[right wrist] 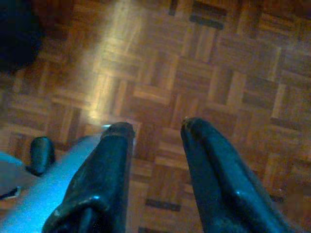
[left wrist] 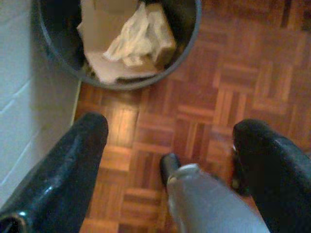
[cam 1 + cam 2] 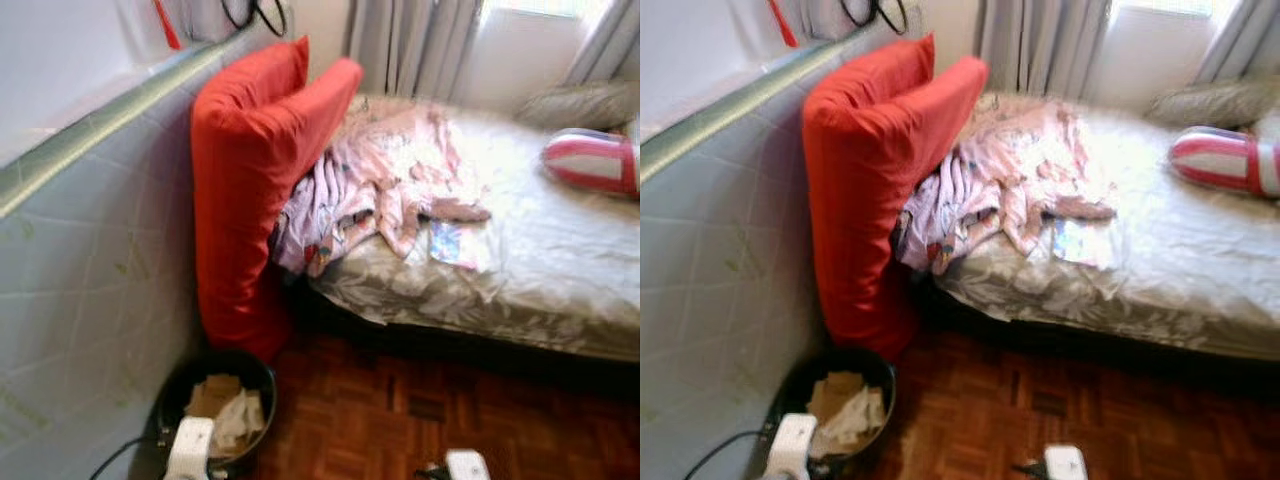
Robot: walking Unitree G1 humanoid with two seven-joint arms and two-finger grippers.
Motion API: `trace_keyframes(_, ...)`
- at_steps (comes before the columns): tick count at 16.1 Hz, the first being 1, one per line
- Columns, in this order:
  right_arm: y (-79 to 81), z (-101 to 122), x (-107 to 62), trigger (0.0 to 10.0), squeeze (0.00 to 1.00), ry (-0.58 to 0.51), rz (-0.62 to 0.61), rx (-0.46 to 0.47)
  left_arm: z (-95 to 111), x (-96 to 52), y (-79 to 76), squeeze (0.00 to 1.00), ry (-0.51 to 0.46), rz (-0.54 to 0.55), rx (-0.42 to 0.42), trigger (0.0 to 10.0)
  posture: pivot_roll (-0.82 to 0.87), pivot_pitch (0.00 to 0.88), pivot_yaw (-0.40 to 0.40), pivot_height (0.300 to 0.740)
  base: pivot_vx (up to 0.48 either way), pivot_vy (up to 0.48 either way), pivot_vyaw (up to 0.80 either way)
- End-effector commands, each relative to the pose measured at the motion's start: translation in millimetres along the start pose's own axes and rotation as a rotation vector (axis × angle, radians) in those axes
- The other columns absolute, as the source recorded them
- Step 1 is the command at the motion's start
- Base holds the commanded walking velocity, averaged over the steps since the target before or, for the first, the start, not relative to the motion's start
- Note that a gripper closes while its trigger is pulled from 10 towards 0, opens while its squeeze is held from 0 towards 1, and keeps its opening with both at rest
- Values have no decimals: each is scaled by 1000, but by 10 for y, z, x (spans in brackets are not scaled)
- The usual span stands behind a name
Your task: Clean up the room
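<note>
soft blur, overexposed window (image 3: 530, 8) glare

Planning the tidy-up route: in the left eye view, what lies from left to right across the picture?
Tiled wall → red cushions → crumpled pink bedclothes → striped pillow.

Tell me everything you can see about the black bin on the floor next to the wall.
The black bin is round and dark, apparently plastic, standing upright and open-topped on the wooden parquet floor. It sits against the tiled wall, right below the big red cushion at the bed's end. Inside lie brown cardboard pieces with crumpled whitish paper on top. Nothing grips it.
</note>
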State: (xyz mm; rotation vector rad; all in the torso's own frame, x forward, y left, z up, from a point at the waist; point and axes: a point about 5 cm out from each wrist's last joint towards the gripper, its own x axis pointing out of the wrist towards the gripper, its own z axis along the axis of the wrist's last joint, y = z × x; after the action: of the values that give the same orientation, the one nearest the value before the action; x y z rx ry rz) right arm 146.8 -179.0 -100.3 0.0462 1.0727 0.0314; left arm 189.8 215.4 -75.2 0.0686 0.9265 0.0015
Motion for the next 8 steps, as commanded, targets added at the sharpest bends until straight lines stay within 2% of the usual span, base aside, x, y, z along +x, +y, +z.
trace_keyframes(1, -70, 16, -9, 10000, 0, -7, -18, 4, -6, 9, -63, 0, 7, -15, 3, 10000, 43, 0, -31, 740, 0, -277, 0)
trace_keyframes(8, -62, 56, -2, 10000, 0, -19, -16, 10, 18, 14, -75, 0, -2, -18, -9, 10000, 43, 0, -35, 740, 0, -279, 0)
